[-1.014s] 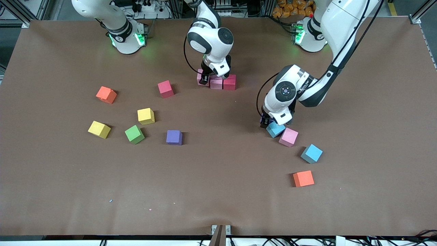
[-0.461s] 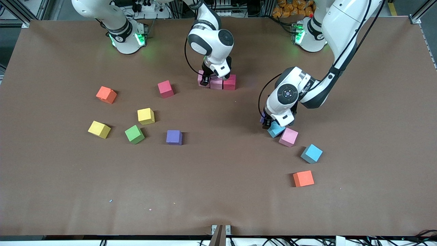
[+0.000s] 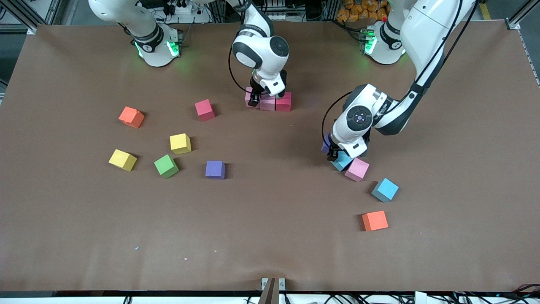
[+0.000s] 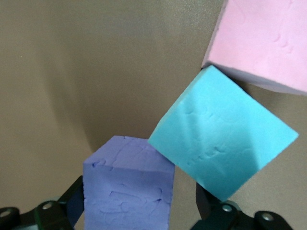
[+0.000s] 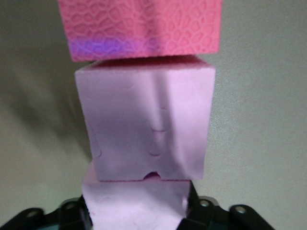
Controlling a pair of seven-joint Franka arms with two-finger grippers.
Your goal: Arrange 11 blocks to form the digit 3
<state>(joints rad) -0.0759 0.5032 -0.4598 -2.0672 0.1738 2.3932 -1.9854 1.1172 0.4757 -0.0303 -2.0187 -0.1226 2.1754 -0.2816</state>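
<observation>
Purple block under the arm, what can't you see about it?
- Front view: the left tool and its wrist cover most of the purple block.
- Left wrist view: the picture's edge cuts that block off.
- Front view: the right tool covers most of the end pink block.

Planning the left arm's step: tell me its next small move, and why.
Probably close the left gripper on the purple block. Its fingers straddle that block with a gap on one side, so it is not yet gripped. The blue block seems to touch it, so lift gently afterwards. The right gripper is at the pink block ending the row.
</observation>
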